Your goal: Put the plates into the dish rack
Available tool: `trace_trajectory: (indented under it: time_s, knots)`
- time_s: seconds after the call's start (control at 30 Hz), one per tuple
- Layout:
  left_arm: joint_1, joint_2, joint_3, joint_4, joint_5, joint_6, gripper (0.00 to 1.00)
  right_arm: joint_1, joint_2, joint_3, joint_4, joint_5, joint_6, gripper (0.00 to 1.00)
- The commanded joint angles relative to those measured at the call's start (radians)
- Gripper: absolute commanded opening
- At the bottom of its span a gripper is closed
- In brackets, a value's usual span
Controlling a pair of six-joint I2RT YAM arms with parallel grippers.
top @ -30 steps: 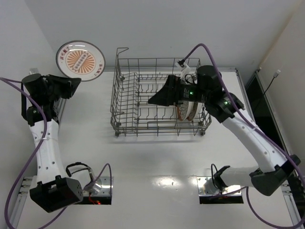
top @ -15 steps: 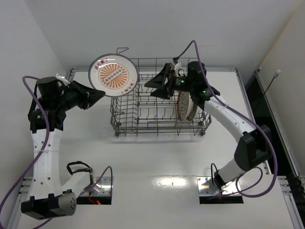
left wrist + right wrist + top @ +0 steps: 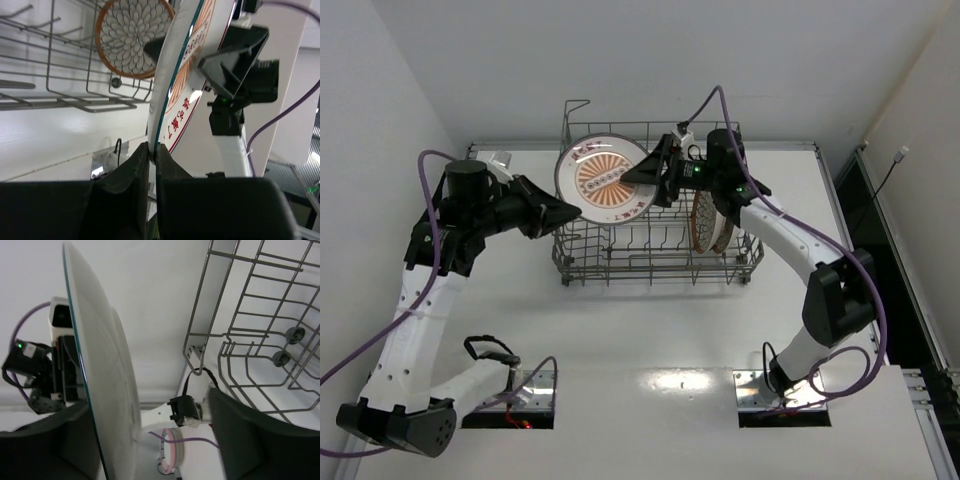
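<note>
Top external view: my left gripper is clamped on the near-left rim of the orange sunburst plate, holding it above the left half of the dish rack. My right gripper stands wide, straddling the plate's right rim. Two brown-rimmed plates stand at the rack's right end.

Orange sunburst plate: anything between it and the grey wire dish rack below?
Nothing visible. The white sunburst plate, pinched by the left gripper, hangs over bare tines of the grey wire dish rack; the right gripper straddles its rim, jaws open.
</note>
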Motion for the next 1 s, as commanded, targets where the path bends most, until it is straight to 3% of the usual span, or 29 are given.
trace_trajectory:
  time_s: [0.0, 0.1, 0.13, 0.23, 0.33, 0.37, 0.47, 0.6, 0.73, 0.97]
  knots:
    - [-0.068, 0.006, -0.003, 0.100, -0.024, -0.046, 0.00, -0.005, 0.012, 0.050, 0.073, -0.014, 0.005, 0.66]
    - [-0.113, 0.018, -0.003, 0.128, -0.046, -0.057, 0.00, -0.005, 0.012, 0.050, 0.054, -0.014, 0.005, 0.43]
    - [-0.113, 0.034, -0.003, 0.128, -0.046, -0.057, 0.00, -0.014, 0.012, 0.050, 0.041, -0.014, -0.010, 0.27]
    - [-0.151, 0.060, -0.003, 0.128, -0.056, -0.045, 0.01, -0.025, -0.024, 0.061, -0.026, 0.004, -0.050, 0.00]
    - [-0.161, 0.069, -0.012, 0.072, -0.079, 0.009, 0.25, -0.063, -0.078, 0.109, -0.171, 0.051, -0.139, 0.00]
    - [-0.161, 0.078, -0.012, 0.059, -0.088, 0.026, 0.25, -0.074, -0.092, 0.132, -0.225, 0.068, -0.171, 0.00]
    - [-0.138, 0.091, 0.006, 0.006, -0.108, 0.102, 0.38, -0.128, -0.142, 0.257, -0.486, 0.171, -0.325, 0.00]
    - [-0.114, 0.146, 0.147, -0.164, -0.238, 0.221, 0.52, -0.192, -0.155, 0.498, -0.866, 0.363, -0.545, 0.00]
    - [-0.081, 0.167, 0.186, -0.199, -0.265, 0.261, 0.55, -0.202, -0.155, 0.601, -1.027, 0.591, -0.685, 0.00]
    - [-0.062, 0.167, 0.166, -0.190, -0.240, 0.252, 0.55, -0.168, -0.144, 0.551, -1.100, 0.812, -0.886, 0.00]
